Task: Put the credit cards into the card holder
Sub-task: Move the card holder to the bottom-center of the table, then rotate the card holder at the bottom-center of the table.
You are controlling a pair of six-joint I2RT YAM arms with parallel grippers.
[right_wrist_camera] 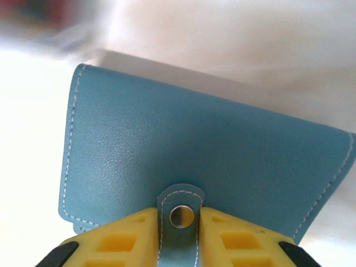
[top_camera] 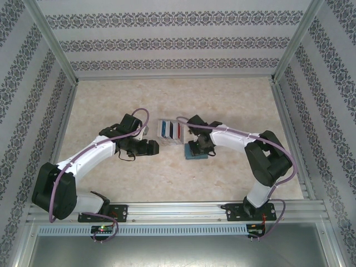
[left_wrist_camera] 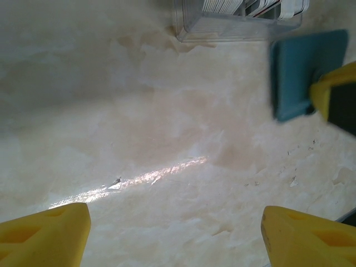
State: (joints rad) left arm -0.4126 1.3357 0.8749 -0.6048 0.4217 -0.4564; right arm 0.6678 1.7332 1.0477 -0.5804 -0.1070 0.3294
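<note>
Card holder [right_wrist_camera: 194, 144]: where is it, and what has hold of it? (K.)

(M.) Closed, teal, snap tab fastened, outer face towards the right wrist camera. Right gripper [right_wrist_camera: 182, 214]: yellow fingers [right_wrist_camera: 128, 236] drawn nearly together, one against each edge of the tab, pinching it. The metal snap sits in the narrow gap between them. Cannot tell whether the holder rests flat or is raised off the table [top_camera: 167, 183].

Left side? (K.)

(M.) Left gripper [left_wrist_camera: 173, 214]: fingers [left_wrist_camera: 50, 233] spread wide, nothing between them, nothing touched, bare marbled table beneath. From the left wrist the holder [left_wrist_camera: 306, 67] shows ahead and to the right, blurred, with one yellow finger of the right gripper at its edge.

Credit cards? (K.)

(M.) Credit cards [top_camera: 170, 129]: standing on edge in a clear card rack [top_camera: 171, 133] at mid-table, with blue, red and dark edges showing. From above, the rack lies between the two grippers and a little beyond them. The holder [top_camera: 196, 156] is just beside the rack's near right corner, under the right gripper [top_camera: 199, 146]. The left gripper [top_camera: 154, 148] is near the rack's left side, apart from it. Beyond stand patterned walls [top_camera: 167, 22].
</note>
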